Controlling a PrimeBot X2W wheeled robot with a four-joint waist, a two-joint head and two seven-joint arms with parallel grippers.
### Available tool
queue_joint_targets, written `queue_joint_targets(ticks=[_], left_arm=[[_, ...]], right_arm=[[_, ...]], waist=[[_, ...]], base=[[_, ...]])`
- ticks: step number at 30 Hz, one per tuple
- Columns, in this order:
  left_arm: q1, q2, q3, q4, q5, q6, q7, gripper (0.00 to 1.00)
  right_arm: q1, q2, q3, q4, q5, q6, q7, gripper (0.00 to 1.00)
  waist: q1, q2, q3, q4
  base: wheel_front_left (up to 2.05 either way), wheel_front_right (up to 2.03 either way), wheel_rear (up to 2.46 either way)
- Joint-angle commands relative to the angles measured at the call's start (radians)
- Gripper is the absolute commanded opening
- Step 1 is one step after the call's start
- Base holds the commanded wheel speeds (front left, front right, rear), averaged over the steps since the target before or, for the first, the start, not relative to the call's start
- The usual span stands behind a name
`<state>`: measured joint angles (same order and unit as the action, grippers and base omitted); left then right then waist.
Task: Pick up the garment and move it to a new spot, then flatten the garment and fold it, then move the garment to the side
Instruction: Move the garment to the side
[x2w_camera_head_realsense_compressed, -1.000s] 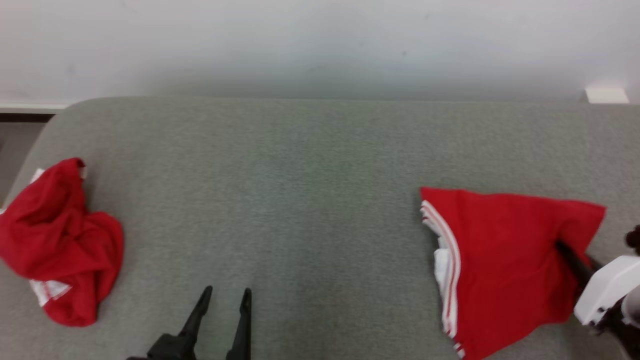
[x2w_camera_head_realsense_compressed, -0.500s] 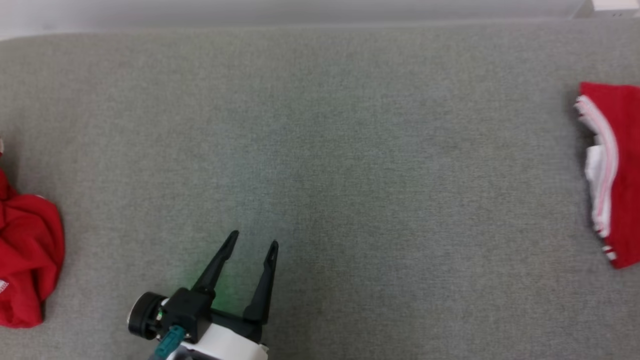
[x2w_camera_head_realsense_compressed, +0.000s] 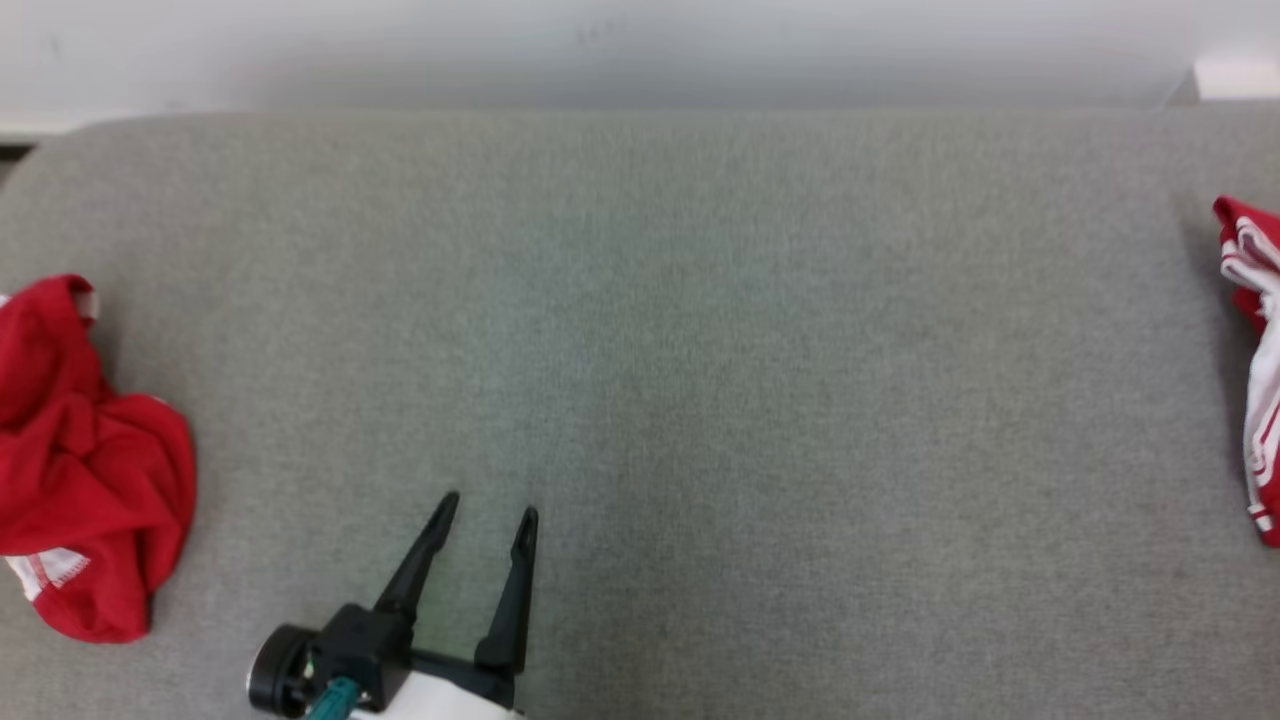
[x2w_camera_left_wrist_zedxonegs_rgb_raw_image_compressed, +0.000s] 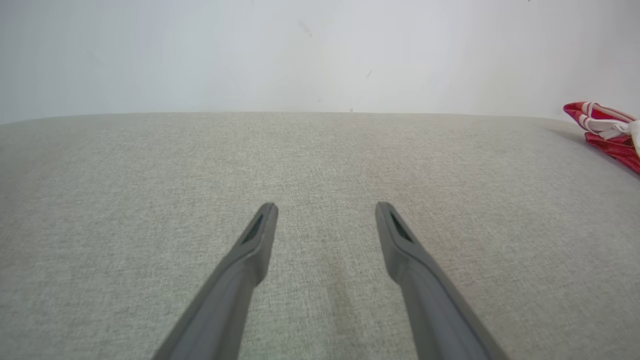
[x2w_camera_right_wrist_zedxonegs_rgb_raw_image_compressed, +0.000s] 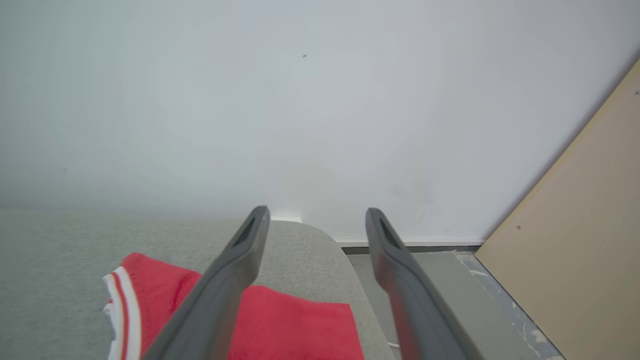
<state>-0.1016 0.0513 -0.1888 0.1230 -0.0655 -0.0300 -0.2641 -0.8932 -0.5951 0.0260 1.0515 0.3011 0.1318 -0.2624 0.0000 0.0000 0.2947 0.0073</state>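
Holding left pincer (x2w_camera_head_realsense_compressed: 489, 505) and right pincer (x2w_camera_right_wrist_zedxonegs_rgb_raw_image_compressed: 316, 212) open, gripping nothing. Leaving folded garment (x2w_camera_head_realsense_compressed: 1266, 380) lying at 3 o'clock on bench (x2w_camera_head_realsense_compressed: 700, 350) edge; judging fold and side move complete. Noting crumpled garment (x2w_camera_head_realsense_compressed: 90, 480) at 9 o'clock, apparently awaiting handling.

A grey, cloth-covered desk (x2w_camera_head_realsense_compressed: 700, 350) with rounded corners runs wide along the pale wall. At its left end lies a crumpled red garment (x2w_camera_head_realsense_compressed: 80, 470). At the right end, near the corner, rests a white-striped red garment (x2w_camera_head_realsense_compressed: 1260, 380), apparently folded flat.
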Motion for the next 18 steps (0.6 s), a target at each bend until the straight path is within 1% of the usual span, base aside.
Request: queue_joint_targets(ticks=[1, 4, 6, 9, 13, 16, 18], left_arm=[[0.023, 0.003, 0.001, 0.002, -0.011, 0.005, 0.0, 1.0], [0.051, 0.002, 0.001, 0.006, -0.027, 0.02, 0.0, 1.0], [0.075, 0.002, 0.001, 0.008, -0.042, 0.03, 0.0, 1.0], [0.11, 0.001, 0.0, 0.012, -0.051, 0.045, 0.0, 1.0], [0.15, 0.001, 0.004, 0.015, -0.058, 0.059, 0.0, 1.0], [0.169, 0.001, 0.013, 0.016, -0.055, 0.064, 0.0, 1.0], [0.181, 0.001, 0.018, 0.017, -0.054, 0.066, 0.0, 1.0]], right_arm=[[0.085, 0.03, -0.029, -0.046, -0.017, -0.003, -0.002, 1.0], [0.222, 0.083, -0.107, -0.219, -0.06, -0.002, -0.002, 1.0], [0.342, 0.134, -0.156, -0.336, -0.092, -0.002, -0.002, 1.0], [0.512, 0.212, -0.203, -0.505, -0.136, -0.002, -0.003, 1.0], [0.705, 0.326, -0.224, -0.711, -0.178, -0.002, -0.003, 1.0], [0.811, 0.393, -0.214, -0.812, -0.192, -0.002, -0.003, 1.0], [0.866, 0.43, -0.203, -0.853, -0.191, -0.002, -0.003, 1.0]], waist=[[0.0, 0.0, -0.054, -0.003], [0.0, 0.0, -0.118, -0.001], [0.0, 0.0, -0.162, 0.003], [0.0, 0.0, -0.221, 0.009], [0.0, 0.0, -0.28, 0.012], [0.0, 0.0, -0.302, 0.012], [0.0, 0.0, -0.314, 0.014]], base=[[0.0, 0.0, 0.0], [0.0, 0.0, 0.0], [0.0, 0.0, 0.0], [0.0, 0.0, 0.0], [0.0, 0.0, 0.0], [0.0, 0.0, 0.0], [0.0, 0.0, 0.0]])
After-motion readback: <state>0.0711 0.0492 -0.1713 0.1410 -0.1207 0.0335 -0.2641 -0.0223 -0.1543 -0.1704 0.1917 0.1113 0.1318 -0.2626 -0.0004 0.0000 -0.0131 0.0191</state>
